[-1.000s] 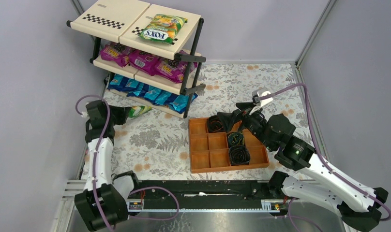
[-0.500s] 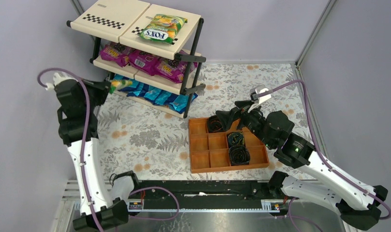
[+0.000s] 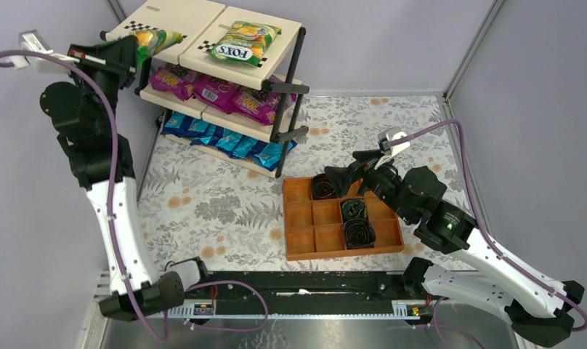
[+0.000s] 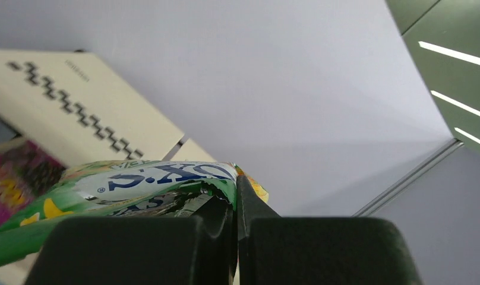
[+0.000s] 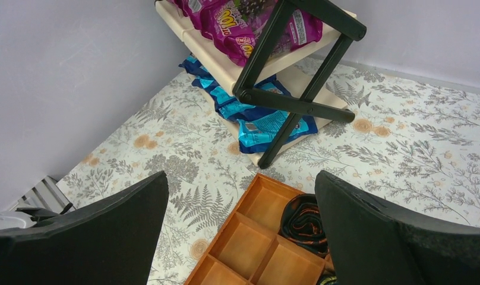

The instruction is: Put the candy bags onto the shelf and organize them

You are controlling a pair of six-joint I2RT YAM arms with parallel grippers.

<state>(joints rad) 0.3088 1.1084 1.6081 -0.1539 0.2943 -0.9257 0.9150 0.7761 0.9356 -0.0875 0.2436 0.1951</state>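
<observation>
**A:** Where is the left gripper?

**B:** Raised to the top tier of the shelf, at its left end. It is clamped shut on the edge of a green-yellow candy bag (the wrist view shows the jaws pinched tight on the crinkled plastic).

**A:** And the bag itself?

**B:** It sticks out over the checkered strip of the left top panel. I cannot tell whether it touches the panel.

**A:** What else is on the shelf?

**B:** A second green-yellow bag lies flat on the right top panel. Magenta-purple bags fill the middle tier, and blue bags line the bottom one.

**A:** The right gripper?

**B:** Its fingers are spread wide with nothing between them. It hangs over the far side of the orange-brown tray, which sits on the floral counter.

**A:** Anything in the tray?

**B:** Three dark coiled rolls, each in its own compartment. One is in the far row just beside the gripper, and two are toward the right.
</observation>
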